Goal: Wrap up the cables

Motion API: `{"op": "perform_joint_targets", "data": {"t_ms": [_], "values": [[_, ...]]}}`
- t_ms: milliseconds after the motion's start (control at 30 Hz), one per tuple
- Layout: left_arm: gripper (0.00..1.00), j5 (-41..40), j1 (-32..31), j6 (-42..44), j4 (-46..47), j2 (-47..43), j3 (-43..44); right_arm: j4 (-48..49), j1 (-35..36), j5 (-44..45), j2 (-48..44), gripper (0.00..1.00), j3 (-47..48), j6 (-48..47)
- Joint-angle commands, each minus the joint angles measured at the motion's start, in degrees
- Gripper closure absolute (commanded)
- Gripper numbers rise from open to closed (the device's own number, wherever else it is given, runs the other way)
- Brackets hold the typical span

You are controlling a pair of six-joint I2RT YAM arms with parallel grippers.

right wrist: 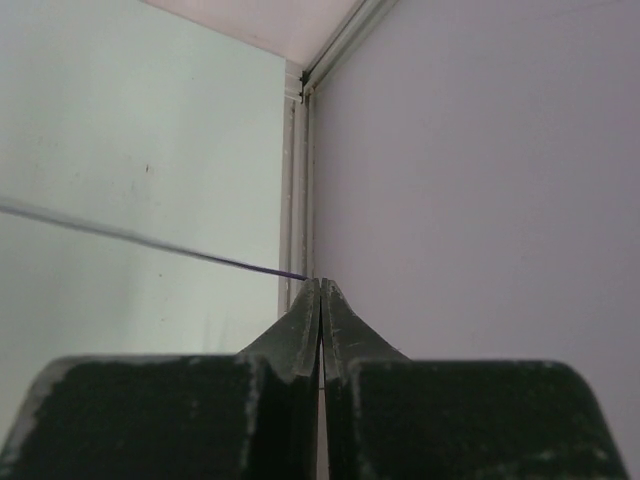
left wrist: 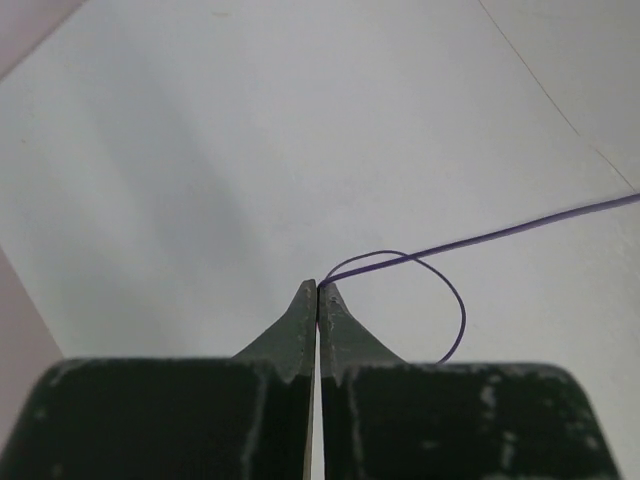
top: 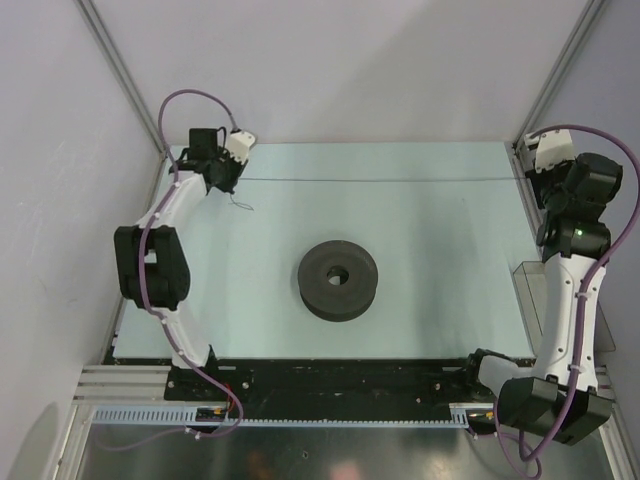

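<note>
A very thin dark purple cable [top: 385, 180] runs taut and nearly straight across the far part of the table, between my two grippers. My left gripper [top: 228, 188] at the far left is shut on one end. In the left wrist view the cable [left wrist: 500, 235] leaves the closed fingertips [left wrist: 318, 288] and makes a small loop to the right. My right gripper [top: 531, 177] at the far right, near the wall, is shut on the other end. In the right wrist view the cable [right wrist: 200, 255] leads off left from the closed tips [right wrist: 320, 283]. The dark grey spool [top: 338, 280] lies at mid-table, apart from the cable.
Grey walls with aluminium posts [top: 120, 70] close in the table on the left, back and right. A clear plastic piece [top: 524, 285] stands at the table's right edge beside the right arm. A black rail [top: 340, 375] runs along the near edge.
</note>
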Motion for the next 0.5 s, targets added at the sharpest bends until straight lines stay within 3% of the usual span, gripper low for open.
{"op": "perform_joint_targets", "data": {"t_ms": [0, 233, 467], "values": [[1.00, 0.07, 5.46, 0.20, -0.46, -5.28, -3.64, 3.54, -1.64, 4.55, -2.42, 1.00, 0.81, -4.58], [1.00, 4.13, 11.22, 0.97, -0.54, -9.18, -8.22, 3.17, -1.60, 7.13, -3.09, 1.00, 1.10, -6.36], [1.00, 9.61, 11.87, 0.25, -1.98, -12.29, -10.01, -1.26, 0.68, 4.93, 1.47, 1.00, 2.85, -2.76]]}}
